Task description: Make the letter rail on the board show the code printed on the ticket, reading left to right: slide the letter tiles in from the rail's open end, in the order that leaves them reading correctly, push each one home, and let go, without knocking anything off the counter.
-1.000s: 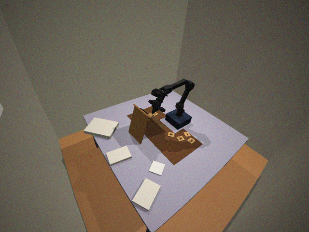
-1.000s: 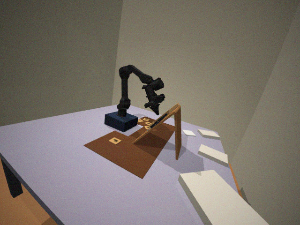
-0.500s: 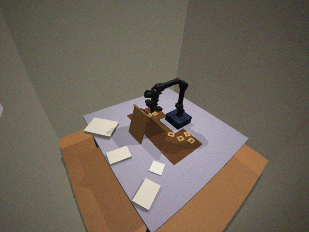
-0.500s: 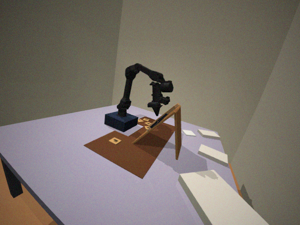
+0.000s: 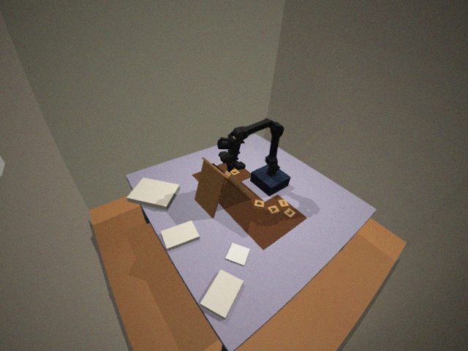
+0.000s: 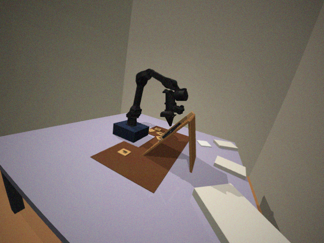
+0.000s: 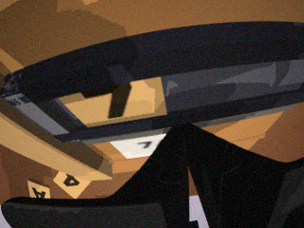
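My gripper (image 5: 229, 170) (image 6: 170, 124) (image 7: 181, 133) is shut and empty, its tips just off the sloping face of the board. The dark rail (image 6: 167, 132) (image 7: 214, 47) runs across that face. A tan tile marked 7 (image 7: 142, 100) sits in it near the left end in the wrist view; rail to its right holds no tile. The white ticket (image 7: 130, 146) is below the rail, partly hidden by a finger. A loose tile (image 5: 235, 172) (image 6: 124, 152) lies alone on one brown mat. Several others lie beyond the board's other end, including one (image 5: 259, 202) and another (image 5: 289, 212).
The board's rear support (image 5: 208, 189) (image 6: 192, 149) stands upright. Behind it lie a large pale slab (image 5: 153, 192), a smaller slab (image 5: 180, 235), another slab (image 5: 221, 293) and a thin white square (image 5: 238, 254). The dark blue arm base (image 5: 270, 180) (image 6: 130, 131) is in front of the board.
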`<action>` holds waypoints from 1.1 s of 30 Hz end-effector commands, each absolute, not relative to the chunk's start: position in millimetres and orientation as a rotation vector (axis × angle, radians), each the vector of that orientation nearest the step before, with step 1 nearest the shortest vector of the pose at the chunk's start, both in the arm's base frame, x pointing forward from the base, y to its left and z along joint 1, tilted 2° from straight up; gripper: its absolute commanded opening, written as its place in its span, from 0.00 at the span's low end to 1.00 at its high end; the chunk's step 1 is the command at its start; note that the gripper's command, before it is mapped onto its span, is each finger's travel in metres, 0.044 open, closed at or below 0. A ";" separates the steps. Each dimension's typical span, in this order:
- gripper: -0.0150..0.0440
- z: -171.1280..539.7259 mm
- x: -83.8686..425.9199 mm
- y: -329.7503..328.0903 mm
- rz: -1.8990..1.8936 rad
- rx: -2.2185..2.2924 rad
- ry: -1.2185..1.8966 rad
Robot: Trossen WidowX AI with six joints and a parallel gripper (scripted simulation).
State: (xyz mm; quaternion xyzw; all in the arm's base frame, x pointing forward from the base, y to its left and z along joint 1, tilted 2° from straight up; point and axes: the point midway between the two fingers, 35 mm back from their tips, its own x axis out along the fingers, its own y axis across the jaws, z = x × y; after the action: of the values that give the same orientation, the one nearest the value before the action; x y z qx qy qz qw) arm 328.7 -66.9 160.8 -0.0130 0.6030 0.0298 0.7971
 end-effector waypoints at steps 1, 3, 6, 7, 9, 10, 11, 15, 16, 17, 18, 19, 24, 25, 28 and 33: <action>0.25 161.2 331.9 -67.9 0.057 -0.029 1.290; 0.25 160.9 332.9 -68.0 0.057 -0.029 1.290; 0.25 160.4 334.3 -68.2 0.057 -0.029 1.290; 0.25 160.3 334.8 -68.2 0.057 -0.029 1.290; 0.25 160.0 335.8 -68.3 0.057 -0.029 1.290; 0.25 159.8 336.3 -68.3 0.057 -0.029 1.290; 0.25 159.7 336.7 -68.4 0.057 -0.029 1.290; 0.25 159.0 338.6 -68.4 0.057 -0.029 1.290; 0.25 158.8 339.1 -68.4 0.057 -0.029 1.290; 0.25 158.7 339.6 -68.4 0.057 -0.029 1.290; 0.25 158.5 340.0 -68.4 0.057 -0.029 1.289; 0.25 158.3 340.5 -68.4 0.057 -0.029 1.289; 0.25 157.2 342.7 -68.4 0.057 -0.029 1.289; 0.25 157.0 343.1 -68.4 0.057 -0.029 1.289; 0.25 156.3 344.4 -68.4 0.057 -0.029 1.289; 0.25 155.1 346.6 -68.4 0.057 -0.029 1.289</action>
State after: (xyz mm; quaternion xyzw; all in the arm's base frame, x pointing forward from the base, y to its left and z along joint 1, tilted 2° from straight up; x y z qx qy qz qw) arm 343.8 -67.6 154.3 -0.0132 0.6030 0.0299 0.7971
